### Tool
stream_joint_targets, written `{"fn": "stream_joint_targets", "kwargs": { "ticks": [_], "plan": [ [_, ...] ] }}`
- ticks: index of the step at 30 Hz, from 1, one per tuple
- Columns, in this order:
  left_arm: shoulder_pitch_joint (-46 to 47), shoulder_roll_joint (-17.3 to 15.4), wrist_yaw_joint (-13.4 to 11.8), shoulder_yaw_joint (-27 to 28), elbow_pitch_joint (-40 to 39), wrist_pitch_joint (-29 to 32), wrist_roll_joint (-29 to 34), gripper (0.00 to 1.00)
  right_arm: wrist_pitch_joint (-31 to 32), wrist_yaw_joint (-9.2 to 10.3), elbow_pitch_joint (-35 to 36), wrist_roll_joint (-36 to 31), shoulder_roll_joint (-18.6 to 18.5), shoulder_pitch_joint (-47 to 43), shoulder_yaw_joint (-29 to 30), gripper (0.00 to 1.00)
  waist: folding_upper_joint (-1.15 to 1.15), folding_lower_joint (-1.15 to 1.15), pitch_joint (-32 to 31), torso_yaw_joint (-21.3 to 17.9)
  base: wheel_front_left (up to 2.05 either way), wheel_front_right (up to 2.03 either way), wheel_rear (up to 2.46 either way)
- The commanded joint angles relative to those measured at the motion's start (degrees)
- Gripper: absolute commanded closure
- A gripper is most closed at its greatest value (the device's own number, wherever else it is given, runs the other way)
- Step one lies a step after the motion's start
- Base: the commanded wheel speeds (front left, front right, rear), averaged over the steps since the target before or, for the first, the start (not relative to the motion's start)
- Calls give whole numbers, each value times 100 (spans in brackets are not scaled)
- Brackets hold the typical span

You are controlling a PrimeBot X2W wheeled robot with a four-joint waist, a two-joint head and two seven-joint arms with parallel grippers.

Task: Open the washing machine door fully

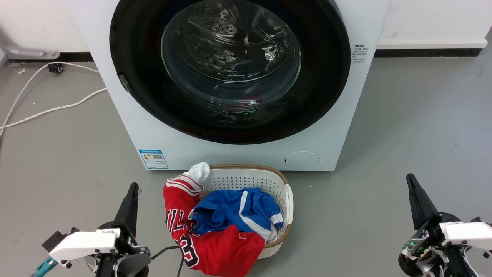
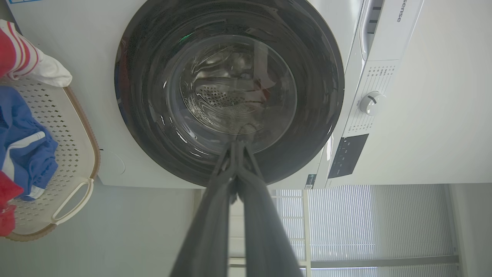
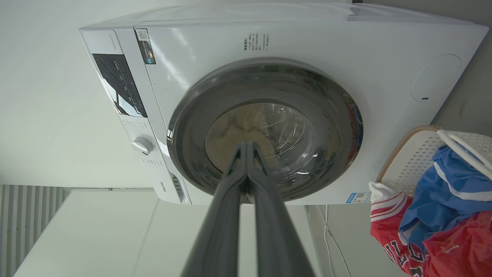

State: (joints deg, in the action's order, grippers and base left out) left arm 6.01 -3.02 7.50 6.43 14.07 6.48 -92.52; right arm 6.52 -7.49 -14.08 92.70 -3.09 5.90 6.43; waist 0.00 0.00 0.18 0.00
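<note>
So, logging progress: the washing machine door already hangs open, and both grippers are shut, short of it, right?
No: the washing machine door is closed, flat against the washing machine, as the head view shows. The left gripper and right gripper are shut, short of it.

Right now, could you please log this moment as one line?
washing machine door closed | left fingers shut, clear | right fingers shut, clear

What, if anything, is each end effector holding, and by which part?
Nothing is held. The left end effector and right end effector are both shut with nothing between their fingers, well short of the closed washing machine door.
</note>
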Motion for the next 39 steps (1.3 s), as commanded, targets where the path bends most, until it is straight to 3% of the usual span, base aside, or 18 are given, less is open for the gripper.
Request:
{"fn": "stream_joint_targets", "kwargs": {
  "ticks": [1,14,15,26,39],
  "plan": [
    [49,13,18,23,4,18,15,100,9,0,-6,-46,19,72,7,100,0,0,0,0,0,0,0],
    [49,14,18,25,4,21,18,100,12,0,-6,-49,21,73,8,100,0,0,0,0,0,0,0],
    [0,1,0,2,-1,-1,1,0,-1,0,0,-2,2,0,3,0,0,0,0,0,0,0,0],
    [-204,19,-2,-53,45,-195,180,0,-188,1,-108,-205,14,-226,-23,0,0,0,3,2,0,0,0],
    [-268,17,-212,-24,-411,-542,1474,0,-538,0,330,-1671,15,-350,21,0,0,0,19,10,0,0,0]
  ]
}}
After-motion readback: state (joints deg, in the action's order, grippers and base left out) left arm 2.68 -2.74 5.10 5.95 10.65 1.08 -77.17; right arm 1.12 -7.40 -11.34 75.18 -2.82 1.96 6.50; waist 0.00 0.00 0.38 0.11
